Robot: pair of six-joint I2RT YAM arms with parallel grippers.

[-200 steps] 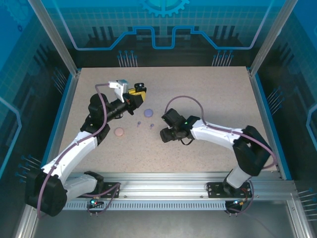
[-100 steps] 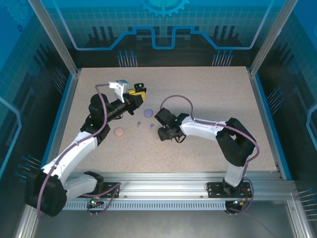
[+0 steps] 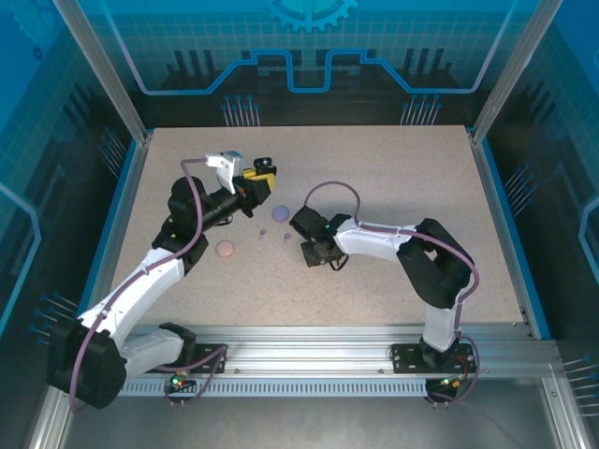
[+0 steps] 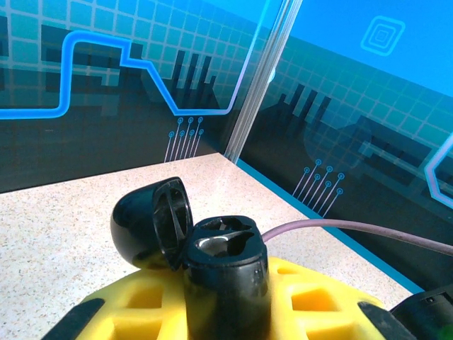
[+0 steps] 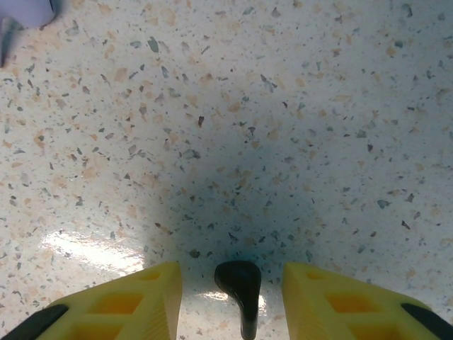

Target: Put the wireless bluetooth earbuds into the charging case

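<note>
My left gripper point(image 3: 259, 175) point(image 4: 226, 312) hangs above the table's left middle, shut on the black charging case point(image 4: 225, 273), whose lid point(image 4: 150, 223) is flipped open to the left. Its sockets look empty from the left wrist view. My right gripper point(image 3: 313, 253) point(image 5: 232, 282) is low over the table centre, open, its yellow fingers point(image 5: 131, 301) standing either side of a black earbud point(image 5: 239, 285) that lies on the tabletop, touching neither. Two tiny lavender earbuds point(image 3: 264, 233) point(image 3: 285, 237) lie just left of the right gripper.
A closed lavender round case point(image 3: 279, 212) and a pink round case point(image 3: 225, 249) rest on the speckled table point(image 3: 393, 178). A lavender shape point(image 5: 25, 10) sits at the top left corner of the right wrist view. Blue rails edge the table.
The right arm has folded its elbow in toward the centre and its wrist has turned, with the gripper coming down to the table at about the same spot. The left arm has not moved.
</note>
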